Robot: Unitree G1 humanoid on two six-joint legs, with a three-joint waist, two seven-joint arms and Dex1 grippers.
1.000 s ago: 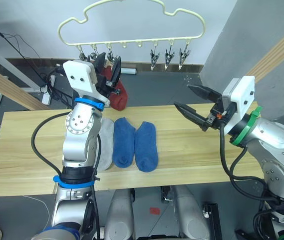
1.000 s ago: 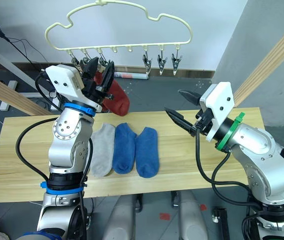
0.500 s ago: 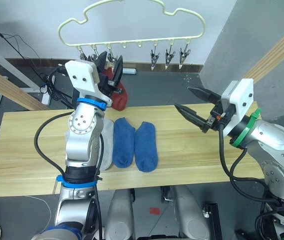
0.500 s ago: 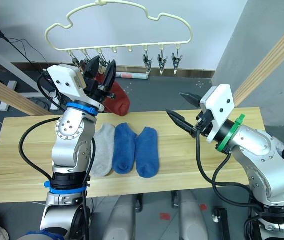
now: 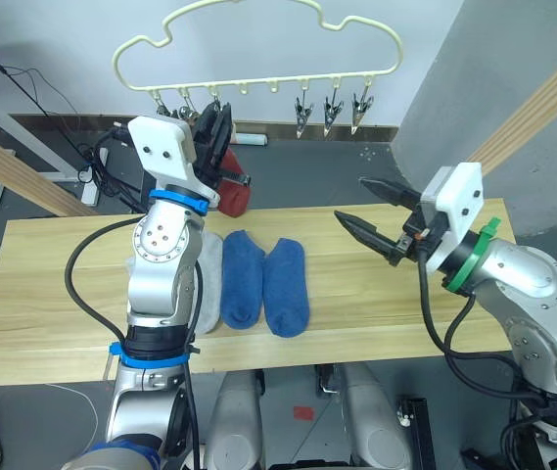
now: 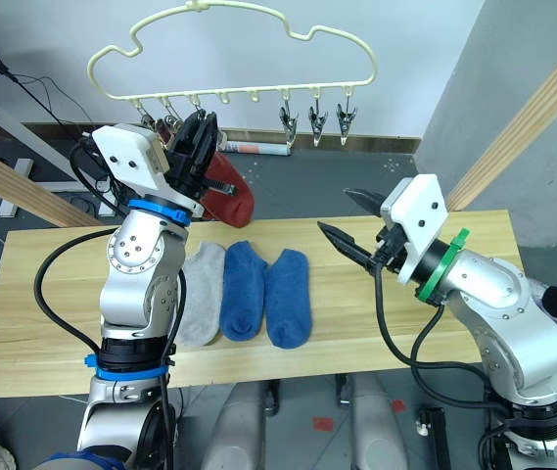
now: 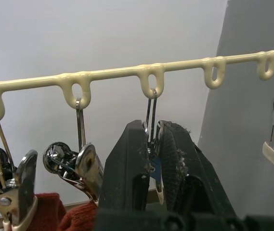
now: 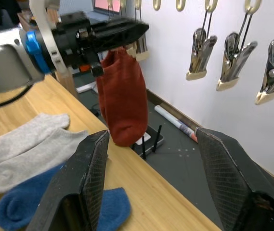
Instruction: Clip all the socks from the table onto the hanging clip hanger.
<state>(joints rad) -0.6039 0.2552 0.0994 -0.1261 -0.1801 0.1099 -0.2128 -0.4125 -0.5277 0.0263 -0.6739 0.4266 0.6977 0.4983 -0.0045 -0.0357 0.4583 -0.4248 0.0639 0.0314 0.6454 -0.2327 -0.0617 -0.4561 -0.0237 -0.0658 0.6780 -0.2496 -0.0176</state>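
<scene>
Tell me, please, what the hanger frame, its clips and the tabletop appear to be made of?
The clip hanger looks like wire under a smooth pale yellow coating, thin and evenly glossy. Its clips seem to be shiny metal, with cream tips, probably plastic. The table appears to be light wood with a matt finish, going by its visible grain.

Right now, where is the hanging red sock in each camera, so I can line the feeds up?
Left eye: red sock just right of the left gripper.
Right eye: it hangs above the table's far edge.
Left wrist: red fabric beneath the clips.
Right wrist: centre, hanging.
Shared landmark: the clip hanger.
</scene>
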